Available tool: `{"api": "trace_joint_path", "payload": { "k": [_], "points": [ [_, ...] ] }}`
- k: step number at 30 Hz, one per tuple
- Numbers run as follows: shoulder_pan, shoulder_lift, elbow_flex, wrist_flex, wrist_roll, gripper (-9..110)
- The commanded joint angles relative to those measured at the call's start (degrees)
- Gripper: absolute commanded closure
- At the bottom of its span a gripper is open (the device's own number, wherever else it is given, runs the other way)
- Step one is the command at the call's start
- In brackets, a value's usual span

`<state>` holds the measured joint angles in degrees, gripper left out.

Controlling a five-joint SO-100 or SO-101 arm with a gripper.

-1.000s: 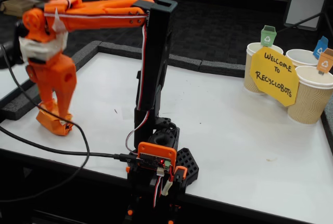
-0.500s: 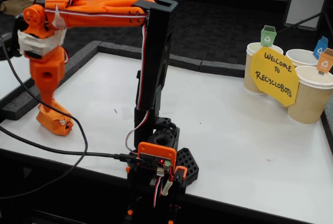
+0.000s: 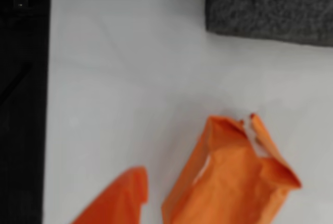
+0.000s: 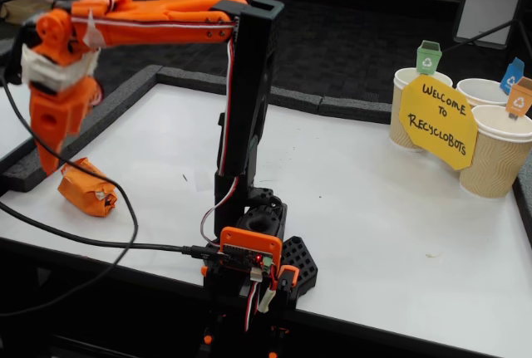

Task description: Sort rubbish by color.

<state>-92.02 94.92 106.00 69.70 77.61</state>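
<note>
gripper (image 4: 41, 163) just left of orange bundle (image 4: 87, 188)

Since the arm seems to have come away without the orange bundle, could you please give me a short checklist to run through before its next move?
1. Orange bundle lies on the white table, not in the gripper: not ok.
2. Gripper lined up over the bundle: not ok; in the fixed view it hangs above and left of it.
3. Jaws open enough to straddle the bundle: cannot tell.
4. Bundle in the wrist view: ok, lower right, blurred.
5. Black cable clear of the bundle: cannot tell; it passes close by.
6. Orange-tagged cup upright and open: ok.
</note>
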Motion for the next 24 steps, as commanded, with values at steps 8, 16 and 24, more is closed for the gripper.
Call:
{"api": "trace_joint_path", "payload": {
  "k": [8,16,24],
  "points": [
    [6.3,-2.4,1.3,-5.0,1.1,76],
    [7.5,-5.7,3.2,-5.4,1.1,79],
    [6.5,-6.2,3.2,-5.6,1.1,97]
  ]
}}
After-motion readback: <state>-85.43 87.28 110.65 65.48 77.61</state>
